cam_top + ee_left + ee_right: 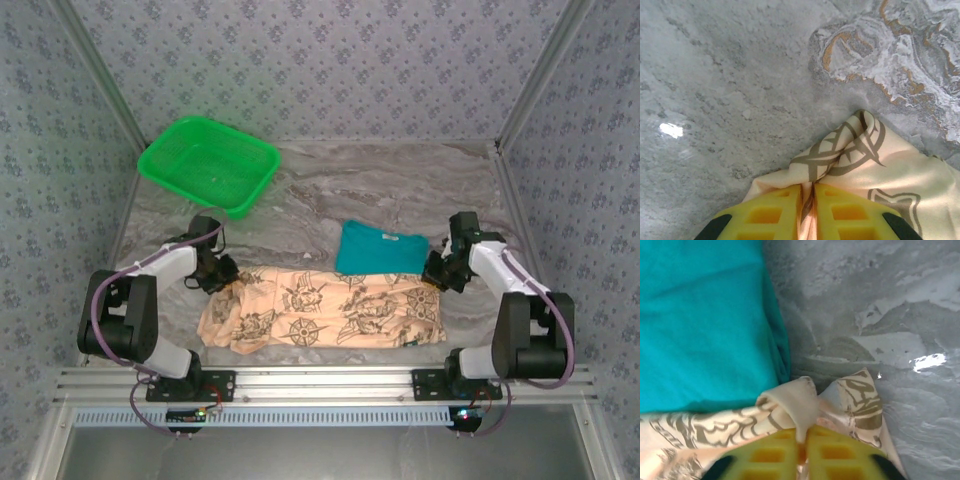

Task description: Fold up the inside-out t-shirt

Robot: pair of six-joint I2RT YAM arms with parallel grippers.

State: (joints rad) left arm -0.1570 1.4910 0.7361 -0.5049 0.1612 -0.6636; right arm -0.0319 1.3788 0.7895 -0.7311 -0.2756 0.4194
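The inside-out t-shirt (325, 308) lies spread in a wide band near the table's front, peach-beige with dark compass prints. My left gripper (222, 275) sits at its upper left corner, shut on a bunched fold of the cloth (840, 155) that runs between the yellow fingers (775, 212). My right gripper (437, 272) is at the shirt's upper right corner, also shut, with a pale fold of the shirt (800, 407) pinched between its yellow fingers (840, 455).
A folded teal garment (380, 250) lies just behind the shirt, touching its far edge (700, 320). A green basket (208, 163) stands at the back left. Patterned walls enclose the marbled table (400, 190) on three sides.
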